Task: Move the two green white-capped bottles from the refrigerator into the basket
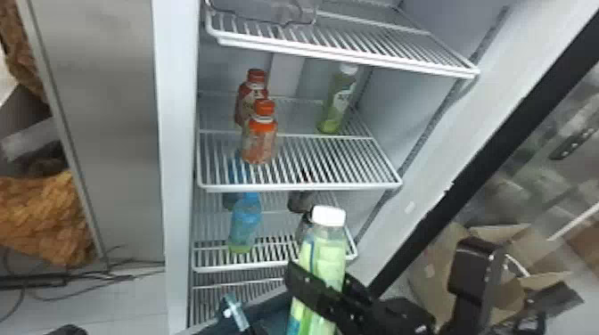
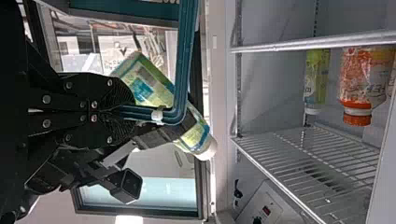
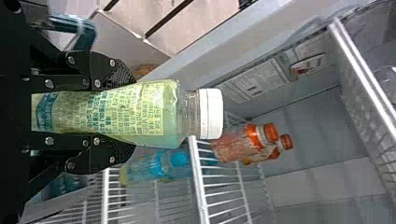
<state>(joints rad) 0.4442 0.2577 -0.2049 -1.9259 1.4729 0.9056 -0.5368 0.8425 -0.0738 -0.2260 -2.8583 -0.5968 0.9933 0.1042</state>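
In the head view, my right gripper point(image 1: 322, 278) is shut around a green white-capped bottle point(image 1: 327, 247), held upright in front of the refrigerator's lower shelves. The right wrist view has the bottle point(image 3: 159, 112) between the pads of that gripper point(image 3: 123, 114), its white cap beyond the fingertips. Another green white-capped bottle point(image 1: 341, 100) stands at the right rear of the middle shelf. At the head view's bottom edge is part of the dark teal basket point(image 1: 267, 307). In the left wrist view my left gripper point(image 2: 123, 112) is closed on the basket's teal handle point(image 2: 180, 88).
Two red-orange bottles point(image 1: 259, 138) stand at the left of the middle shelf point(image 1: 312, 187). Blue bottles point(image 1: 245, 220) and dark ones are on the shelf below. The open refrigerator door point(image 1: 445, 191) slants along the right, with cardboard boxes point(image 1: 494, 231) behind it.
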